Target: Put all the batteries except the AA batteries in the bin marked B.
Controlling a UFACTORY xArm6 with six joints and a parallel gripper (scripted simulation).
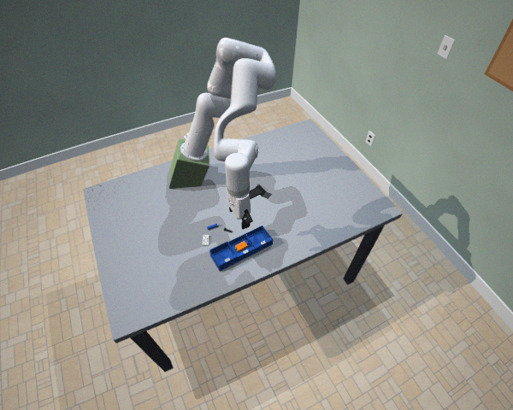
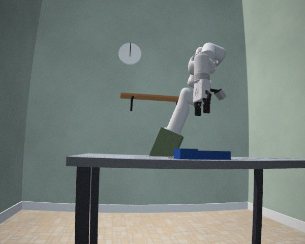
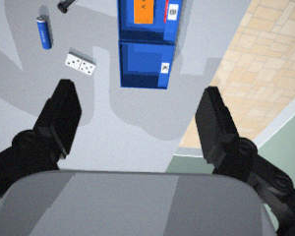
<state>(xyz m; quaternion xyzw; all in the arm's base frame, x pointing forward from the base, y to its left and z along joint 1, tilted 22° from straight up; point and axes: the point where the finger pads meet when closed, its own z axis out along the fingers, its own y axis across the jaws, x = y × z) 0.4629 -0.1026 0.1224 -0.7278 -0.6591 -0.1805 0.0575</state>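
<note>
Fingers (image 1: 245,220) (image 2: 197,109): spread, empty. Orange block (image 1: 241,246) (image 3: 144,11): in middle bin (image 1: 249,254) (image 2: 204,154) (image 3: 127,29), beyond and below them. Blue battery (image 1: 212,226) (image 3: 44,33), apparently AA: best left; stay high.

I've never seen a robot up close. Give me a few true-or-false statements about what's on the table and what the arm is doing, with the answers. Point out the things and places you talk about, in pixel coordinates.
1. The orange block (image 1: 241,246) (image 3: 144,12) sits in the middle compartment of the blue tray (image 1: 220,266) (image 2: 202,154) (image 3: 145,88). True.
2. The gripper (image 1: 244,219) (image 2: 202,113) (image 3: 140,98) is holding the domino. False: it is open and holds nothing.
3. The blue cylinder (image 1: 212,226) (image 3: 44,33) stands upright. False: it lies on its side.
4. The white domino (image 1: 205,240) (image 3: 81,63) lies outside the tray. True.
5. The gripper's fingers touch the tray. False: they hang above it.
</note>
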